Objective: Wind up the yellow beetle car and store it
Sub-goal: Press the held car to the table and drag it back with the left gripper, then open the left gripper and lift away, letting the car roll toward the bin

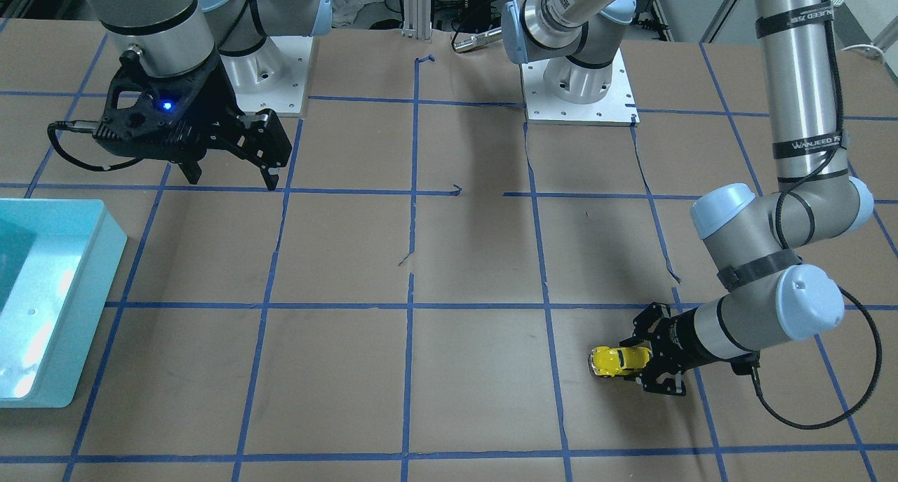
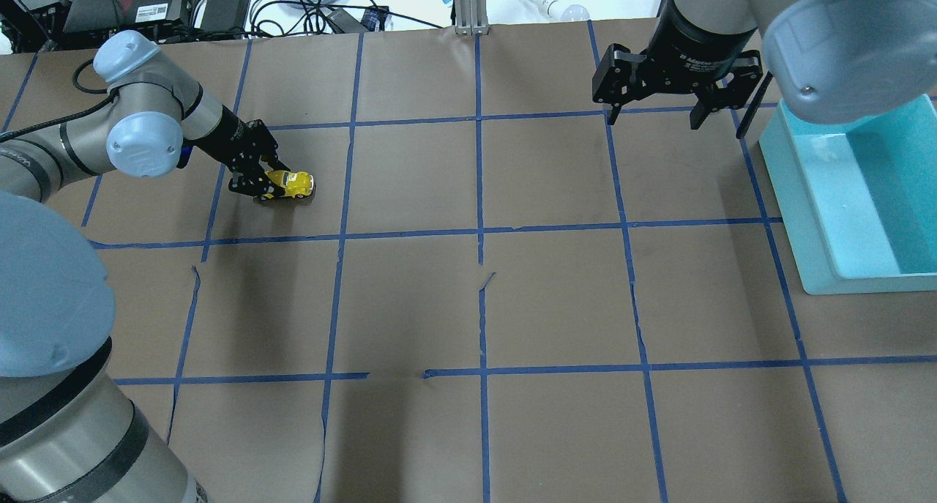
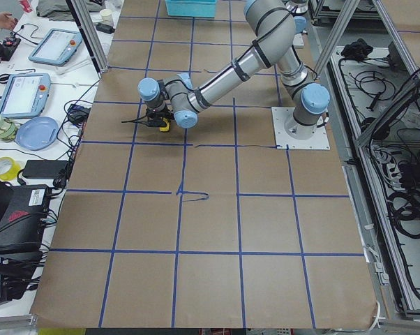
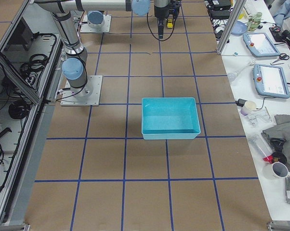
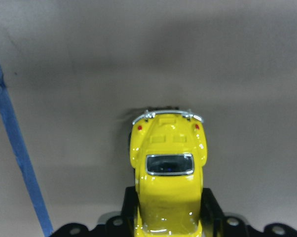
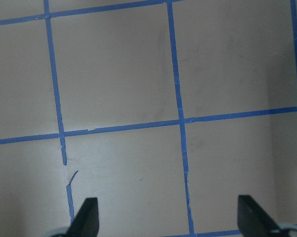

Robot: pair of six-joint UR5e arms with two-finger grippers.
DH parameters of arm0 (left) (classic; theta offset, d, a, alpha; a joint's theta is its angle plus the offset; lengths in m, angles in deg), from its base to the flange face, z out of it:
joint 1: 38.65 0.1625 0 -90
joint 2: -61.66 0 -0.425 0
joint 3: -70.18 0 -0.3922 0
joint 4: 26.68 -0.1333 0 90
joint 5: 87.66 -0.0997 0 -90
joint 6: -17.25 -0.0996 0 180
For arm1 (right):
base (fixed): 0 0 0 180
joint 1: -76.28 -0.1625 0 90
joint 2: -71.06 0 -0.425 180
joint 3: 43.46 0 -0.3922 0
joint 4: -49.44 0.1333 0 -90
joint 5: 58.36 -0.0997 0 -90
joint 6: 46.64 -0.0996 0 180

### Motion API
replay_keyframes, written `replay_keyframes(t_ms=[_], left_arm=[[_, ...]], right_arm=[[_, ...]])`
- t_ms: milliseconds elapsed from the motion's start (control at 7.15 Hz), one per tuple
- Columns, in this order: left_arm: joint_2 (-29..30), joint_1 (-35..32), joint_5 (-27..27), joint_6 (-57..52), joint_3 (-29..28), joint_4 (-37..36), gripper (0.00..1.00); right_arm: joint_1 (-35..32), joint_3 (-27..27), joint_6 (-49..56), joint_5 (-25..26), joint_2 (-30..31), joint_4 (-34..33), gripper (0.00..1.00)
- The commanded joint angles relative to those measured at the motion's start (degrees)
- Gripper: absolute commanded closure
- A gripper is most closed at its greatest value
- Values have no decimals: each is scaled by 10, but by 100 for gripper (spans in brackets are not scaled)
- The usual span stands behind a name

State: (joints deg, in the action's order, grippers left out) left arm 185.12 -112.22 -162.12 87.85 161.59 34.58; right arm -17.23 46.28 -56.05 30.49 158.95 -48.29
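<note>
The yellow beetle car point(image 2: 291, 184) sits low at the table on the robot's left side. It also shows in the front view point(image 1: 617, 360) and, seen from behind, in the left wrist view point(image 5: 167, 174). My left gripper point(image 2: 272, 186) is opening around the car's front half, its black fingers point(image 5: 211, 207) on both flanks. My right gripper point(image 2: 655, 111) is open and empty, held above the table near the teal bin point(image 2: 842, 217); its fingertips point(image 6: 88, 213) show over bare paper.
The teal bin point(image 1: 84, 271) stands well in from the table's edges on the robot's right. Brown paper with a blue tape grid point(image 2: 479, 232) covers the table. Cables, tablets and dishes lie on a side table point(image 3: 28, 118) beyond the far edge.
</note>
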Motion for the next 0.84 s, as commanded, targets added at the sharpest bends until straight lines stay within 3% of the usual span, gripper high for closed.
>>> replay_keyframes(t_ms=[0, 140, 420, 560, 699], left_arm=[[-15, -4, -1, 4, -4, -4, 20], [-28, -6, -2, 4, -5, 3, 20], [-81, -23, -67, -42, -7, 33, 21], [-111, -30, -106, -143, -16, 56, 18], [-147, -33, -153, -278, -34, 96, 6]], right_arm=[[0, 0, 0, 0, 0, 0, 0], [0, 0, 0, 0, 0, 0, 0], [0, 0, 0, 0, 0, 0, 0], [0, 0, 0, 0, 0, 0, 0], [0, 0, 0, 0, 0, 0, 0]])
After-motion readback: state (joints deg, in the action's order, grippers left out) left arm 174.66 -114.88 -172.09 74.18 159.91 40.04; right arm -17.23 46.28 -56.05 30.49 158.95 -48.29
